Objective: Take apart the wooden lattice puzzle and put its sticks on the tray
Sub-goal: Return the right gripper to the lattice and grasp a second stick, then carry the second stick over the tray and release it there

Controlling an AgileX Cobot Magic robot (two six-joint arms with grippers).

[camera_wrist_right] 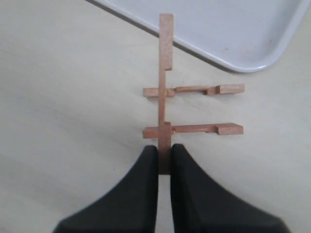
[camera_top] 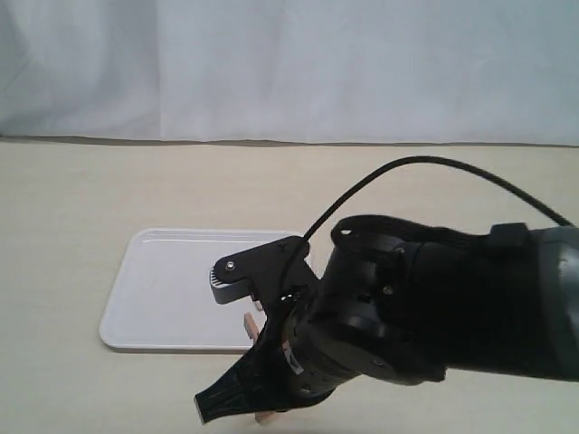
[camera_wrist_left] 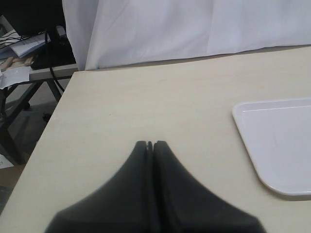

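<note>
In the right wrist view, my right gripper (camera_wrist_right: 164, 156) is shut on the near end of one stick (camera_wrist_right: 165, 58) of the wooden lattice puzzle. Two more sticks (camera_wrist_right: 204, 89) (camera_wrist_right: 204, 128) lie loose below it; a fourth does not show. Those two sit on the table just off a rounded corner of the white tray (camera_wrist_right: 233, 34). In the exterior view the right arm (camera_top: 407, 307) hides most of the puzzle, leaving only two wooden ends (camera_top: 249, 323) (camera_top: 267, 417) in sight. My left gripper (camera_wrist_left: 150, 144) is shut on nothing, over bare table beside the tray (camera_wrist_left: 277, 141).
The tray (camera_top: 163, 289) shows no sticks in the parts I can see. The table's left edge (camera_wrist_left: 53, 116) drops off toward a cluttered desk. A white curtain (camera_top: 289, 63) hangs behind the table.
</note>
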